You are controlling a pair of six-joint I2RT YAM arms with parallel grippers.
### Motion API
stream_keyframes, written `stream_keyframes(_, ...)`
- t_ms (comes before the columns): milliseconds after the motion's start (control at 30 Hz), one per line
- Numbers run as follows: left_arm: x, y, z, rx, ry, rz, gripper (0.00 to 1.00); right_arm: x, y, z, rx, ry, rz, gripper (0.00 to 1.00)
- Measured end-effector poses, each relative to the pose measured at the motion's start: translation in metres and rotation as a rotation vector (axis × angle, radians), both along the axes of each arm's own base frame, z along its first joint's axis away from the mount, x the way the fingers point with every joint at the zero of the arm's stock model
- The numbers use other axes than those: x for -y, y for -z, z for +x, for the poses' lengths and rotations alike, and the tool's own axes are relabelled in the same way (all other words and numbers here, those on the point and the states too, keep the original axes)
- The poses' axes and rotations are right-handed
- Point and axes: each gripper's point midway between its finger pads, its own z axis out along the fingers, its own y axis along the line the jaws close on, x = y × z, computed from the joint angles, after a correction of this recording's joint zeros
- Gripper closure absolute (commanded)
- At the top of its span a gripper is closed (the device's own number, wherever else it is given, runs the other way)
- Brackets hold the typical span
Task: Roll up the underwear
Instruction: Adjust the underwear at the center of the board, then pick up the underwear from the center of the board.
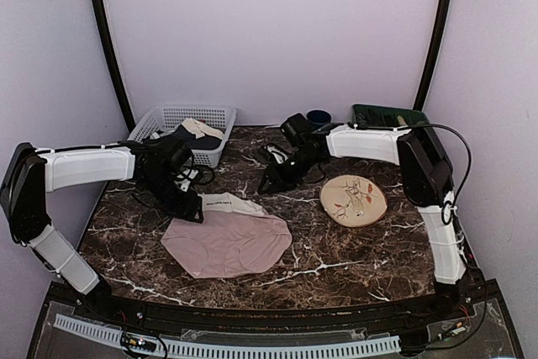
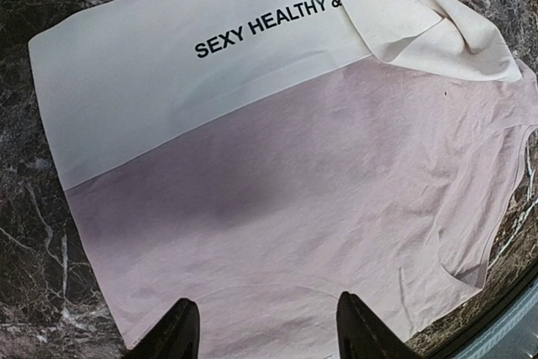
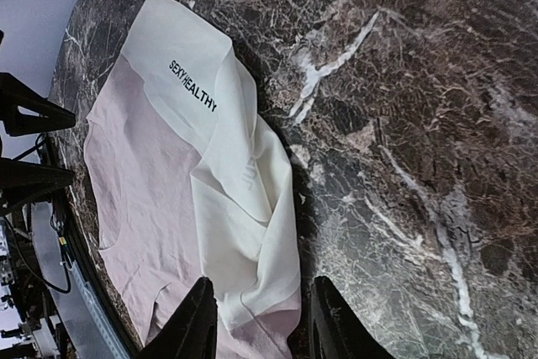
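- The underwear [image 1: 225, 245] lies spread on the bench [image 1: 353, 262], left of centre, well apart from the round plate [image 1: 353, 199].
- Left gripper [image 2: 265, 304]: jaws apart with nothing between them, hovering over the pink panel near its edge.
- Right gripper [image 3: 265, 287]: jaws apart too, above the doubled-over end of the cream waistband [image 3: 239, 191]. They look clear of the cloth, though the wrist view cannot rule out a light touch.
- Step in hand, as I judge it: laying out and squaring the garment. No roll is started.
- The next move likely calls for flattening that flopped band end, then pinching one edge with both jaws and turning it over evenly.
- Hard to make out: the fold cuts off the lettering, the left arm covers the garment's far corner from above, and the contents of the white basket [image 1: 172, 119] are unclear.
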Motion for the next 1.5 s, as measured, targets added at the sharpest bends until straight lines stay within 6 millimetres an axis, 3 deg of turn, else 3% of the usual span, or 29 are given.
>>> stream_keyframes(267, 0.0, 0.002, 0.0, -0.006, -0.001, 0.005, 0.42, -0.017, 0.024, -0.015, -0.07, -0.047, -0.025, 0.67)
stream_keyframes(433, -0.001, 0.006, 0.0, -0.015, -0.001, 0.012, 0.42, -0.024, 0.036, -0.023, -0.083, -0.076, -0.054, 0.81)
stream_keyframes(533, -0.001, 0.007, 0.0, -0.016, -0.003, 0.017, 0.42, -0.022, 0.044, -0.025, -0.091, -0.078, -0.09, 1.0)
stream_keyframes(733, -0.002, 0.008, 0.0, -0.017, -0.004, 0.024, 0.42, -0.017, 0.037, -0.012, -0.096, -0.053, -0.073, 1.0)
stream_keyframes(767, -0.003, 0.009, 0.0, -0.017, -0.005, 0.027, 0.42, -0.014, 0.034, -0.008, -0.108, -0.036, -0.043, 0.91)
stream_keyframes(800, -0.003, 0.009, 0.0, -0.018, -0.006, 0.029, 0.42, -0.009, 0.031, -0.003, -0.126, -0.006, -0.01, 0.73)
stream_keyframes(867, -0.004, 0.01, 0.001, -0.018, -0.011, 0.029, 0.42, 0.007, 0.026, 0.009, -0.172, 0.072, 0.046, 0.59)
stream_keyframes(967, -0.005, 0.008, 0.005, -0.016, -0.034, 0.011, 0.42, 0.04, 0.02, 0.036, -0.198, 0.172, 0.088, 0.45)
stream_keyframes(1067, -0.013, 0.002, 0.014, 0.006, -0.086, -0.027, 0.42, 0.066, 0.018, 0.052, -0.184, 0.233, 0.079, 0.43)
stream_keyframes(1167, -0.027, -0.003, 0.016, 0.019, -0.147, -0.062, 0.42, 0.076, 0.011, 0.033, -0.188, 0.233, 0.063, 0.48)
stream_keyframes(1333, -0.053, 0.002, 0.011, -0.005, -0.256, -0.099, 0.43, 0.075, -0.001, -0.02, -0.203, 0.161, 0.048, 0.53)
stream_keyframes(1500, -0.071, 0.014, 0.004, -0.052, -0.339, -0.092, 0.43, 0.07, 0.02, -0.067, -0.262, 0.092, -0.004, 0.51)
